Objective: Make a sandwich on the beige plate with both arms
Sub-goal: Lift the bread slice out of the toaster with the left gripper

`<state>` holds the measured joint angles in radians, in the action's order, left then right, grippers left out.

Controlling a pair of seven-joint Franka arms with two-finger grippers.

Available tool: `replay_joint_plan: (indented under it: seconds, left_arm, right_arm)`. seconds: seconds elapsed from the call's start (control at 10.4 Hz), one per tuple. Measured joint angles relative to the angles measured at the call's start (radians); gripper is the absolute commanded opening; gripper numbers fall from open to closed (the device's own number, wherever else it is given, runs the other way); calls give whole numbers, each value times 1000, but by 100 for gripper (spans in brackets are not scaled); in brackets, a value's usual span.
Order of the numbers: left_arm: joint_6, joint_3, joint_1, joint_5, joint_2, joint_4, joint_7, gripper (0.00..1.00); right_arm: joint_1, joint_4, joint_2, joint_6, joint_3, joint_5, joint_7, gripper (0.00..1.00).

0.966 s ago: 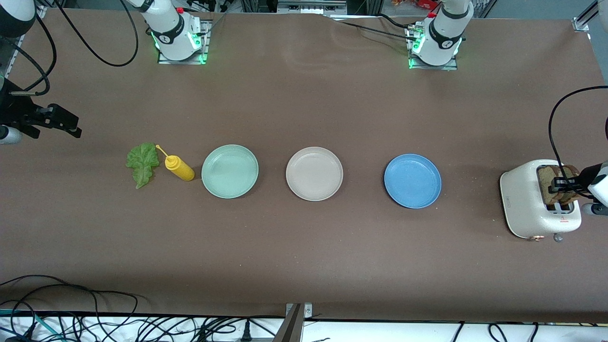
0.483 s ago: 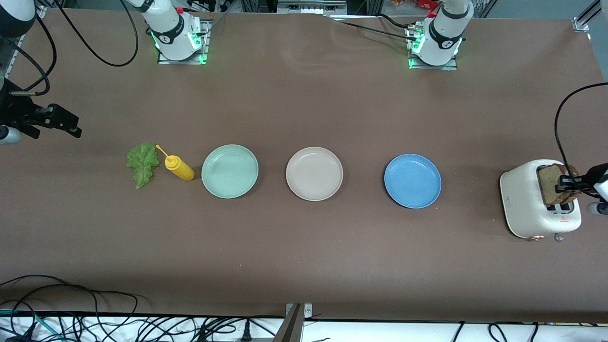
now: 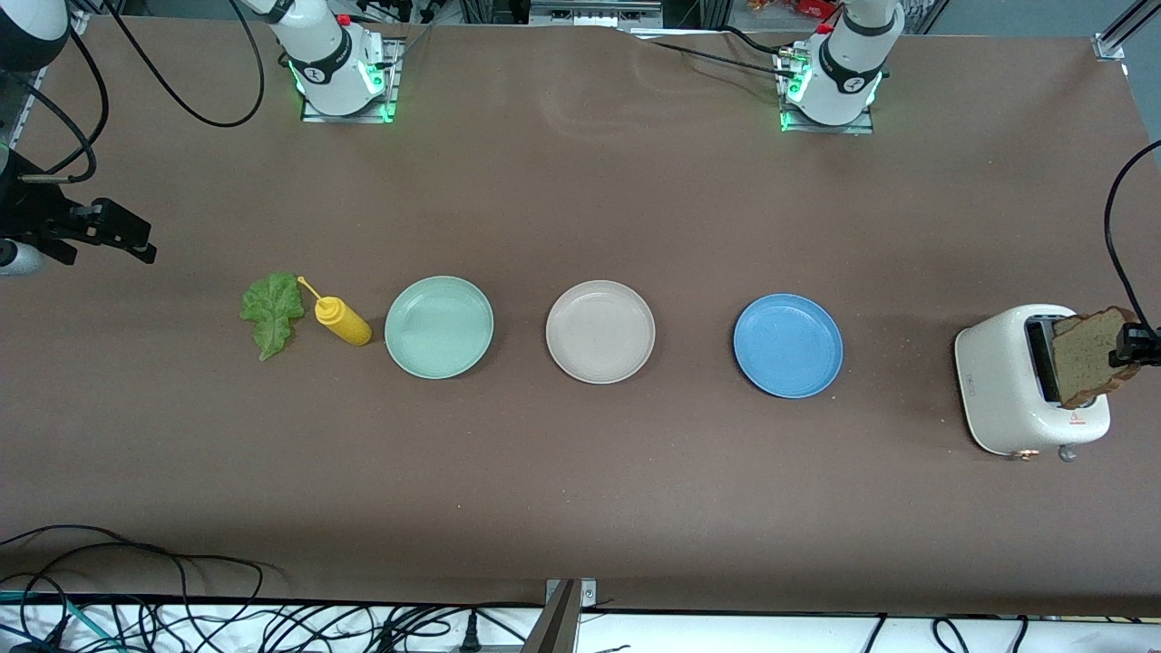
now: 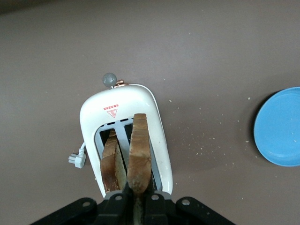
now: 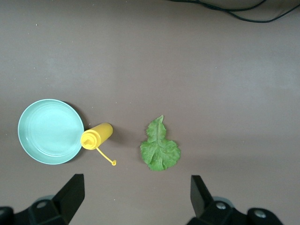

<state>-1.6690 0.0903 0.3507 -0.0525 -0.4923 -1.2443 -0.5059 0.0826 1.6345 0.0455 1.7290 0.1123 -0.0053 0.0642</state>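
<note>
My left gripper (image 3: 1127, 347) is shut on one brown bread slice (image 3: 1088, 357) and holds it tilted just above the white toaster (image 3: 1002, 381). In the left wrist view the held slice (image 4: 139, 147) stands pinched between the jaws of that gripper (image 4: 137, 194), and a second slice (image 4: 111, 163) sits in the toaster's (image 4: 119, 101) other slot. The beige plate (image 3: 600, 331) lies bare at the middle of the table. A green lettuce leaf (image 3: 272, 310) lies toward the right arm's end. My right gripper (image 3: 122, 238) hangs open over the table there; the leaf (image 5: 160, 149) lies apart from its fingers (image 5: 70, 193).
A yellow squeeze bottle (image 3: 342, 321) lies between the lettuce and a mint-green plate (image 3: 439, 326). A blue plate (image 3: 787, 345) sits between the beige plate and the toaster. Crumbs dot the table near the toaster. Cables run along the table's front edge.
The left gripper has drawn the bread slice up out of the toaster slot and toward the left arm's end of the table. The right arm has not moved.
</note>
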Motion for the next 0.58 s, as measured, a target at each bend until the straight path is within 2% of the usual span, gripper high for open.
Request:
replay_joint_plan:
  seconds: [0.19,0.39,0.58]
  left_arm:
    - [78,64,-1,33,0,20,-8,0]
    - [152,101,-11,203,-1,21,10,0]
    - [195,126,-58,305,-4,18,36,0]
  right_arm:
    - [0,0,0,0,0,0,0,100]
    - [0,0,0,0,0,0,0,100]
    - [-1,0,0,0,0,0,0,100]
